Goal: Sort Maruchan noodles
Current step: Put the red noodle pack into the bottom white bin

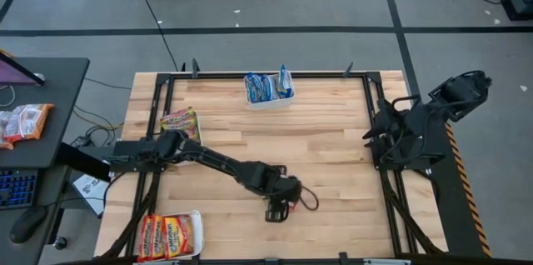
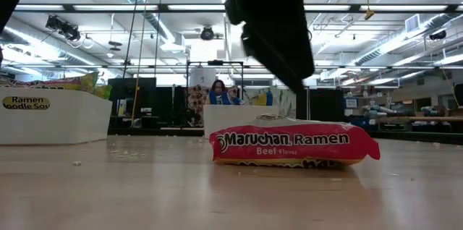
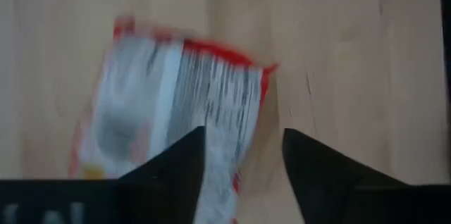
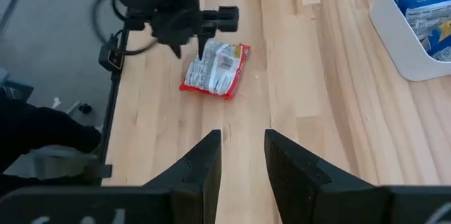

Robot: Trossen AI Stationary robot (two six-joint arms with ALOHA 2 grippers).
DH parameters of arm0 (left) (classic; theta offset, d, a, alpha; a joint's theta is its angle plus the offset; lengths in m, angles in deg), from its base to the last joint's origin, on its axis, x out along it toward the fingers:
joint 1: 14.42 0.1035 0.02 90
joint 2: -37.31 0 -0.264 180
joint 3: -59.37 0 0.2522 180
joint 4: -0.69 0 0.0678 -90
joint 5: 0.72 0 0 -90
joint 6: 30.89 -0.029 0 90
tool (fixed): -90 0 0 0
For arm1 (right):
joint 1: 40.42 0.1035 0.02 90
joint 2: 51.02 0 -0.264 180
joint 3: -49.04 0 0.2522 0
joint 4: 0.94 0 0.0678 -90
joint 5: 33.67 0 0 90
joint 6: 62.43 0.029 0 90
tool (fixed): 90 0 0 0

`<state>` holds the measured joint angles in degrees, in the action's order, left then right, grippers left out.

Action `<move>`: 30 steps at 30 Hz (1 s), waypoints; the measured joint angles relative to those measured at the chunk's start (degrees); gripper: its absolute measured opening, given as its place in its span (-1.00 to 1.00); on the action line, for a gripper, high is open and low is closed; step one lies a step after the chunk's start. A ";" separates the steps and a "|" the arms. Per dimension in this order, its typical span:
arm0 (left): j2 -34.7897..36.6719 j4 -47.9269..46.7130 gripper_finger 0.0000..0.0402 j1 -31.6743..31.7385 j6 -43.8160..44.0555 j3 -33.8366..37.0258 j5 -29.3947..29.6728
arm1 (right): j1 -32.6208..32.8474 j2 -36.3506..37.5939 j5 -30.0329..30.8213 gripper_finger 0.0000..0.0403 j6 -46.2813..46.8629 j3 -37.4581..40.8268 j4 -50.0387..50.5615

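Note:
One red-and-white Maruchan noodle packet [image 2: 293,143] lies flat on the wooden table, near the front edge and about the middle [image 4: 215,69]. My left gripper [image 3: 243,160] hangs open just above it and points steeply down. One finger [image 3: 190,160] stands over the packet's end, the other [image 3: 303,164] over bare wood. In the low view a gap shows between the fingers and the wrapper. In the high view the gripper [image 1: 279,207] covers most of the packet. My right gripper [image 4: 243,153] stands open and empty, high over the table's right edge [image 1: 391,136].
A white tray [image 1: 268,90] with blue-white packets stands at the far middle. A white tray with green-yellow packets stands at the left edge. A white tray [image 1: 171,233] with orange packets sits at the near left corner. More packets [image 1: 25,122] lie on a side desk.

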<state>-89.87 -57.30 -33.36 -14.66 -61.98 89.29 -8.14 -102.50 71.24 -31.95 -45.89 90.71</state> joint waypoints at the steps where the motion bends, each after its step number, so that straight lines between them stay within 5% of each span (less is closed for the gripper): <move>1: 0.00 1.04 0.02 -0.55 -3.66 0.00 1.05 | 0.00 -0.31 0.01 -0.43 -0.09 0.00 0.00; 6: -1.19 -0.03 0.23 -4.34 -13.59 0.02 10.12 | 0.00 -1.13 -0.12 -0.43 -0.22 0.02 -0.07; 14: -3.75 -3.76 0.26 -8.57 -18.31 -0.06 24.79 | 0.00 -1.44 -0.36 -0.43 -1.72 0.02 -0.31; 24: -8.67 1.59 0.23 -8.61 -12.37 -0.13 27.67 | 0.00 -1.96 0.01 -0.43 -2.10 0.02 -0.93; 30: -9.22 1.72 -0.15 -7.28 -3.76 -0.31 28.48 | 0.00 -2.39 0.01 -0.43 -1.92 0.02 -1.39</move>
<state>-99.09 -55.57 -40.64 -18.42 -62.29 117.77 -8.14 -104.88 71.25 -33.87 -45.87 89.32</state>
